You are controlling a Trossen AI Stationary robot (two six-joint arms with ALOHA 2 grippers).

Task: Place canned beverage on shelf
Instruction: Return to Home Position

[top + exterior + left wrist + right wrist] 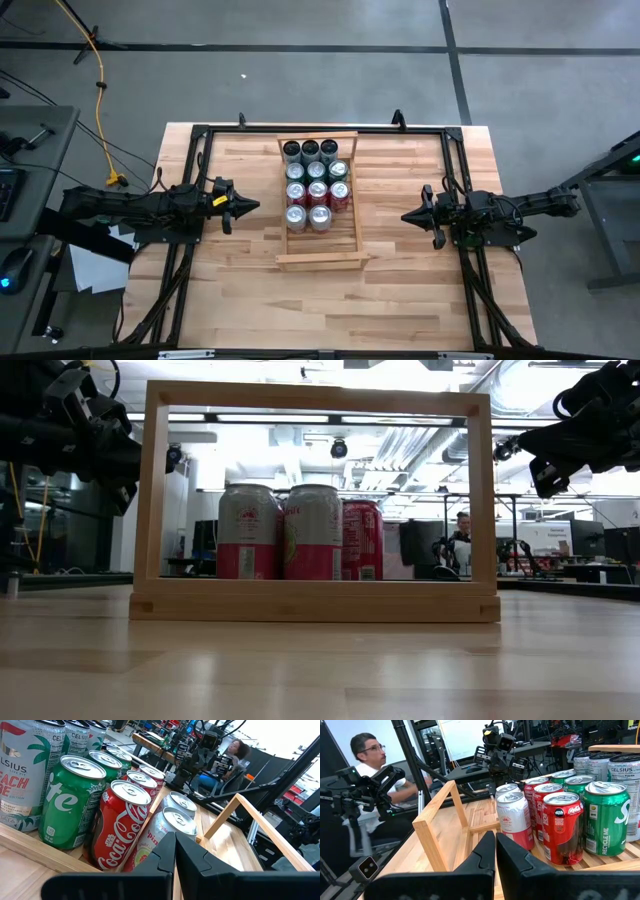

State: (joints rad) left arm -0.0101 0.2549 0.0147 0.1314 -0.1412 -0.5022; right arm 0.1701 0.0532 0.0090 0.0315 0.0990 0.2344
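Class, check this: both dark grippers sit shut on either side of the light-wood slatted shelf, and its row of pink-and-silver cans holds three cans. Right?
Not quite. The high view shows only two pink-and-silver cans in that row, with a free slot on the right arm's side. The rest stands: the left gripper and the right gripper sit shut either side of the light-wood slatted shelf.

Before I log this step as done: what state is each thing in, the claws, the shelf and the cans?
left claw: shut, empty, off the shelf's left side.
right claw: shut, empty, off the shelf's right side.
shelf: lying flat, part filled.
pink cans: two, upright, side by side on the shelf.
red cans: upright, in a row.
green cans: upright.
tall cans: upright.
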